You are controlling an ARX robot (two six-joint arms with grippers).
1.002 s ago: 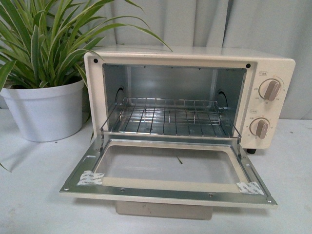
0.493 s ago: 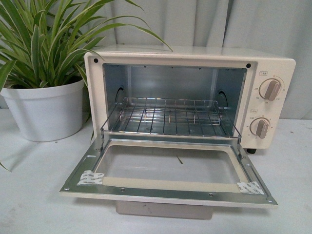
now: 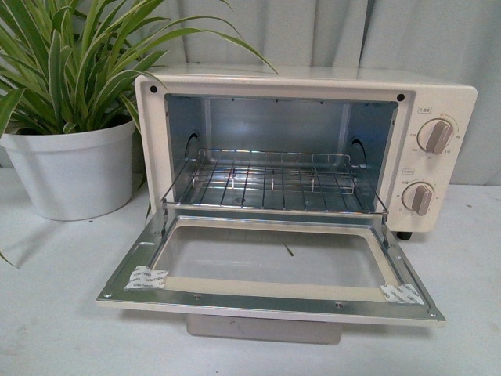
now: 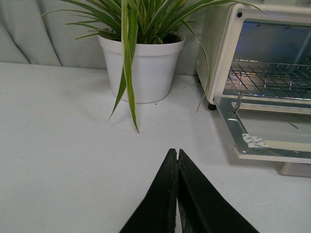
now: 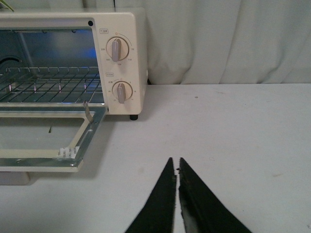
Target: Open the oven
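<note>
On my left wrist feed the left gripper point(image 4: 178, 154) has its black fingers pressed together at the tips, holding nothing, over bare white table point(image 4: 63, 145). The right gripper point(image 5: 176, 165) is likewise closed and empty above the tabletop. Neither arm shows in my front feed. Taking the oven point(image 3: 305, 157) as my landmark: the left gripper sits well off its plant side, the right gripper well off its knob side. The oven's door point(image 3: 270, 274) hangs fully down, nearly flat, toward me. The wire rack point(image 3: 270, 184) sits inside the cavity. Two knobs point(image 3: 436, 137) stack on its front panel. A potted plant point(image 3: 74, 160) stands just beside the oven.
</note>
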